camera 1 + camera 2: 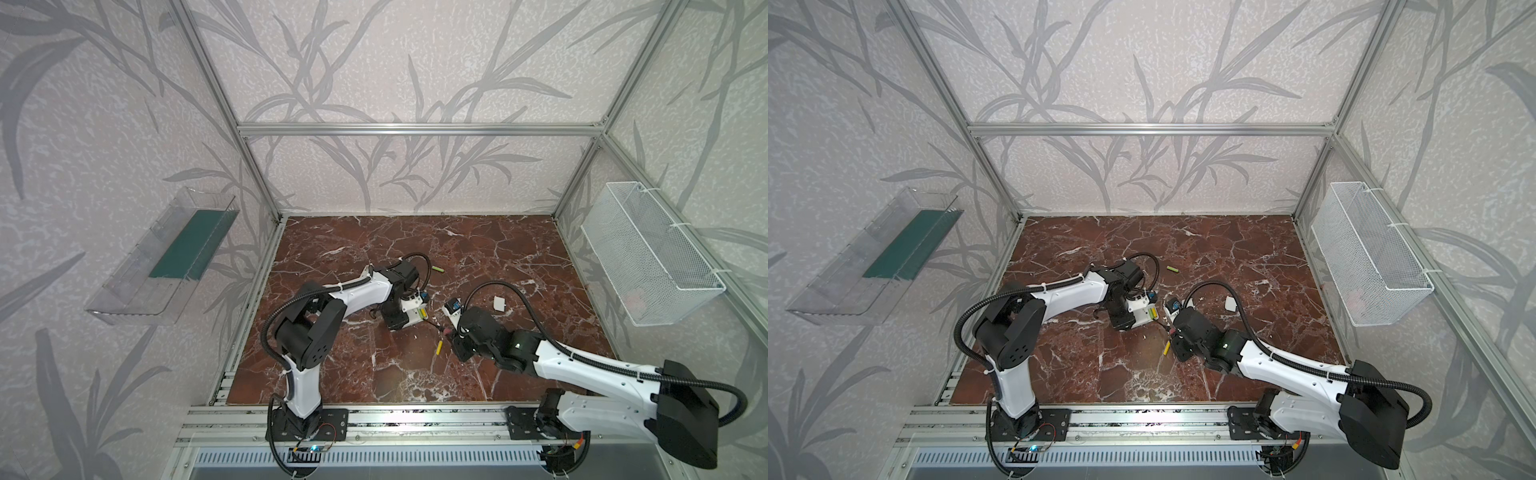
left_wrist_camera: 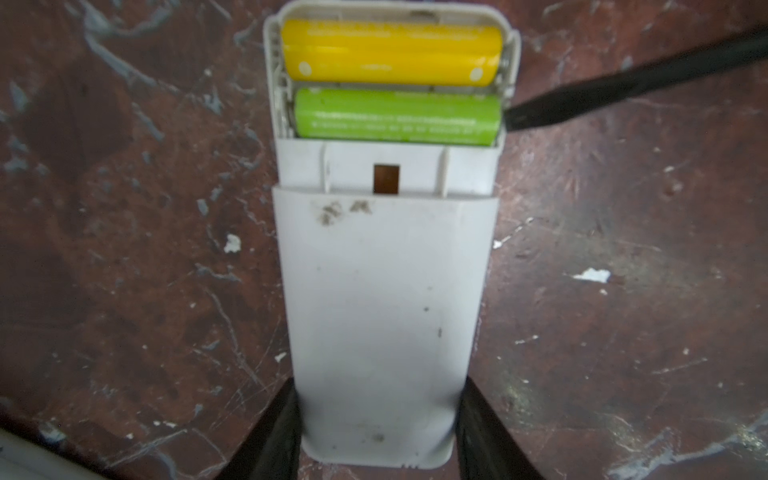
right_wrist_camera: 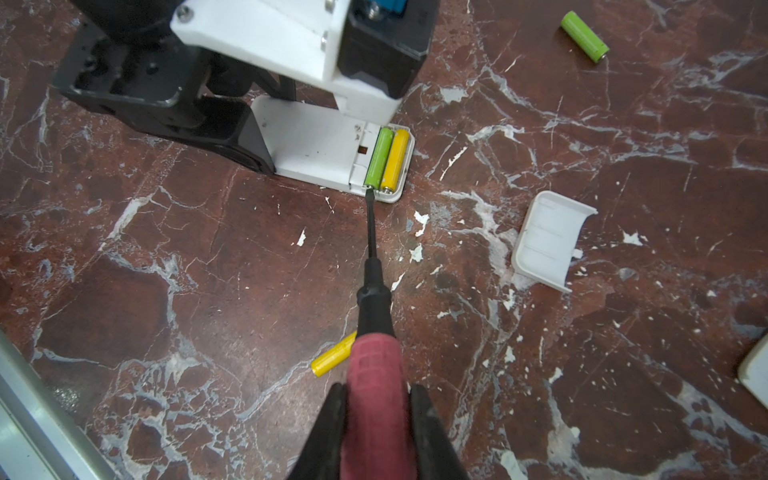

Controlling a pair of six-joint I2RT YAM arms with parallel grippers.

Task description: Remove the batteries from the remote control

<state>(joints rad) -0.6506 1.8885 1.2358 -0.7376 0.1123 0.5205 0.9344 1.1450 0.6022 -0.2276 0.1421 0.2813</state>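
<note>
Left gripper (image 2: 378, 419) jaws pinching remote (image 2: 382, 299), flat on table (image 3: 166, 270); right gripper (image 3: 376, 419) jaws clamped on screwdriver (image 3: 374, 291) handle; tip at end of seated green battery (image 3: 379, 158), seated yellow battery (image 3: 395, 160) touching alongside; loose yellow battery (image 3: 332, 357) near handle, loose green battery (image 3: 584, 35) well apart. Judged step: prying battery 3 of 4. Next: lever tip under green end, lift gently, remote pinned firm.
</note>
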